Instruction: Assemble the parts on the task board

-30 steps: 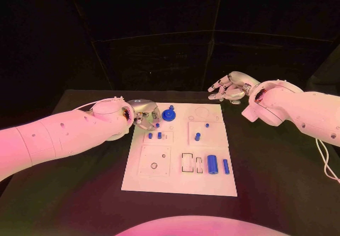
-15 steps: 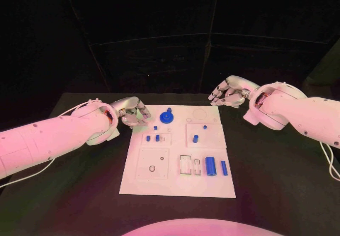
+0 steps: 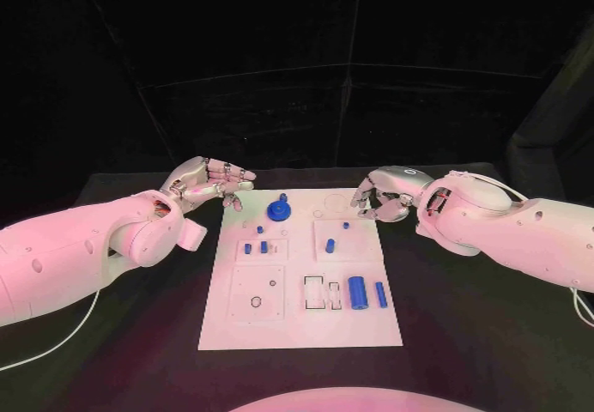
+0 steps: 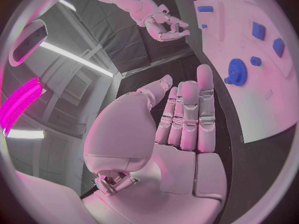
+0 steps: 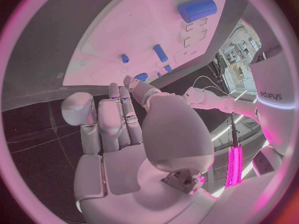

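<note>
The white task board (image 3: 291,330) lies in the middle of the black table. A blue gear (image 3: 279,209) stands on a post near its far edge; the left wrist view shows this gear (image 4: 236,70) too. Small blue pegs (image 3: 330,245) stand in the middle blocks, and a thick blue cylinder (image 3: 358,292) lies beside a thinner one (image 3: 380,294) nearer me. My left hand (image 3: 208,180) hovers off the board's far left corner, palm toward me, fingers straight and holding nothing (image 4: 184,119). My right hand (image 3: 381,196) hangs at the board's far right corner, fingers loosely bent, nothing in it (image 5: 118,119).
Bare black table surrounds the board on every side. The board's near left block (image 3: 257,293) carries a small ring hole. Empty rectangular slots (image 3: 322,293) lie beside the thick cylinder (image 5: 197,8).
My left hand has drawn back from the gear to the board's left and turned its palm toward me. My right hand has come down to the board's far right corner. The camera has shifted.
</note>
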### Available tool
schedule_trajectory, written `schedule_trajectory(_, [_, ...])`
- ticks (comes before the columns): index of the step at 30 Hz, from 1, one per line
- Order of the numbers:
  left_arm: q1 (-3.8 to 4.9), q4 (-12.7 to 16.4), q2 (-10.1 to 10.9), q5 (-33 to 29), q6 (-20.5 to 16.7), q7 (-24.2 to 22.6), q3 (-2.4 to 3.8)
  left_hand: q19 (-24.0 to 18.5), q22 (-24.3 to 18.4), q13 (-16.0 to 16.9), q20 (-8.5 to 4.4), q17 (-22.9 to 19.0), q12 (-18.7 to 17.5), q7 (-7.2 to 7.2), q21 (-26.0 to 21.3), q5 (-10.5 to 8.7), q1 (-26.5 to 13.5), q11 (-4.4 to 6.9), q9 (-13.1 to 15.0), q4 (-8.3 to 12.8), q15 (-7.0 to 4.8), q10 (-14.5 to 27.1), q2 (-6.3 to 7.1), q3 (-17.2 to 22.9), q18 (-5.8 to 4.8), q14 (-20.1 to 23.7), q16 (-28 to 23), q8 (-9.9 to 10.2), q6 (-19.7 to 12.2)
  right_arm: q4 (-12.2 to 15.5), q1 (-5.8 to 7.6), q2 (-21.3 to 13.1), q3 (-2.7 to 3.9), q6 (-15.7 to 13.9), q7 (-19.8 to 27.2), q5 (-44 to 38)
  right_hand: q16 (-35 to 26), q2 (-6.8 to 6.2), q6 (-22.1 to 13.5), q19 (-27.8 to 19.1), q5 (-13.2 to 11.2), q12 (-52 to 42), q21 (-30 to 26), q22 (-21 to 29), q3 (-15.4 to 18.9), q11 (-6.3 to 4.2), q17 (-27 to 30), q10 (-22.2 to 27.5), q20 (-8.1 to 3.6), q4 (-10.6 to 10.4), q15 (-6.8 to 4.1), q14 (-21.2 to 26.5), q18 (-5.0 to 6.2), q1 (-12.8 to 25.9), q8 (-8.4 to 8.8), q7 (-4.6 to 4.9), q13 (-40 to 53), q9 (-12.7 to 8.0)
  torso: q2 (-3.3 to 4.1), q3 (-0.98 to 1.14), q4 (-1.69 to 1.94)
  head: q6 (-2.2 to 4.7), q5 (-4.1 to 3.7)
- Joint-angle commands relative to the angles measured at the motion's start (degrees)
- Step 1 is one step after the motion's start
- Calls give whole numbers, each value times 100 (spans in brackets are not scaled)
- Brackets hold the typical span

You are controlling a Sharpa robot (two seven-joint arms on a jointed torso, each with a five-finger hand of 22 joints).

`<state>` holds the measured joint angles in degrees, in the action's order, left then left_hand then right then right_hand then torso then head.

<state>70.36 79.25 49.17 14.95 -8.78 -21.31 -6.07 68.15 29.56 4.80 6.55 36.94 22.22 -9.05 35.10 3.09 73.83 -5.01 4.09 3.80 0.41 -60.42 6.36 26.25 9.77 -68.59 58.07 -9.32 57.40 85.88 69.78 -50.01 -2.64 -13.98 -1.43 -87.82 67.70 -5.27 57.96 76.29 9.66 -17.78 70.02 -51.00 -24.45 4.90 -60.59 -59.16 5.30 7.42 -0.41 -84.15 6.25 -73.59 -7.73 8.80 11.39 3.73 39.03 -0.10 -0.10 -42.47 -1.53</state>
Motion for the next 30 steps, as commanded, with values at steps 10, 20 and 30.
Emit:
schedule_trajectory(10, [6,263,78,-1207,369,-499,0,-24,-35,12,-28,-94,48,0,-59,-21,-32,-2,-8,0,7,-58,-10,-96,75,75,-69,-3,44,-90,-184,298,-13,117,-386,-1053,-185,-139,-121,69,-127,279,35,-60,-142,52,234,97,102,3,89,-45,34,8,220,20,-411,5,2,-2,-2,-18,36])
schedule_trajectory(20, [6,318,83,-1230,377,-461,0,-19,-60,8,-25,-145,41,-31,-93,-21,-22,-24,-19,14,20,-19,-4,-138,70,100,-88,25,2,-332,-334,562,-22,261,-350,-1085,-156,-147,-151,101,-125,373,65,-108,-189,62,225,123,110,9,92,-71,27,-1,306,27,-569,6,11,0,-7,-36,105])
schedule_trajectory(30, [6,328,81,-1232,369,-429,-1,-16,-78,5,-18,-181,35,-48,-118,-21,-14,-40,-23,23,31,14,-5,-168,67,120,-100,42,-25,-489,-374,720,-23,435,-351,-1079,-46,-26,51,169,-165,370,149,-241,-315,60,134,-108,113,-21,87,-110,8,-23,277,44,-705,40,4,1,-9,-80,103])
